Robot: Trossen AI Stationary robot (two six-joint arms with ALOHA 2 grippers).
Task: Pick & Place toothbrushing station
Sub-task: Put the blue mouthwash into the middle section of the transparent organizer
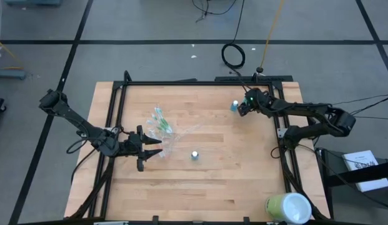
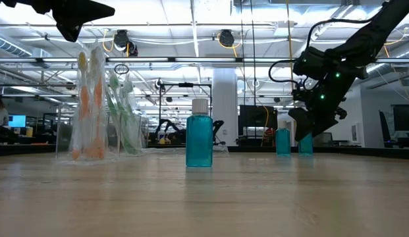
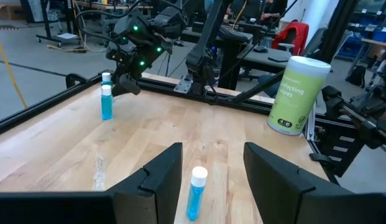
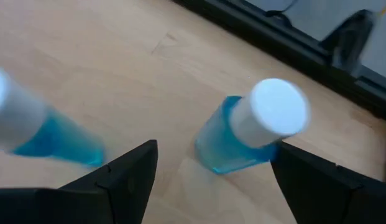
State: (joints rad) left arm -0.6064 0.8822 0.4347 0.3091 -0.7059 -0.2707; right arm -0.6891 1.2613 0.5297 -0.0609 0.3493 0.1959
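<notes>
A small clear cup (image 1: 167, 133) holding several white-and-green toothbrushes (image 1: 160, 118) stands on the wooden table left of centre; it also shows upright in the low view (image 2: 97, 112). One blue white-capped tube (image 1: 195, 154) stands alone mid-table. Two more tubes (image 2: 283, 140) (image 2: 305, 143) stand at the far right. My left gripper (image 1: 157, 147) is open and empty, level above the table just near-side of the cup, pointing at the lone tube (image 3: 196, 191). My right gripper (image 1: 242, 107) is open, its fingers on either side of one far tube (image 4: 255, 130); the other tube (image 4: 31, 129) stands beside it.
A large pale green-and-white canister (image 1: 287, 207) stands at the table's near right corner, also in the left wrist view (image 3: 298, 94). A black frame (image 1: 194, 82) runs along the far and side edges. Bare wood lies between the lone tube and the far tubes.
</notes>
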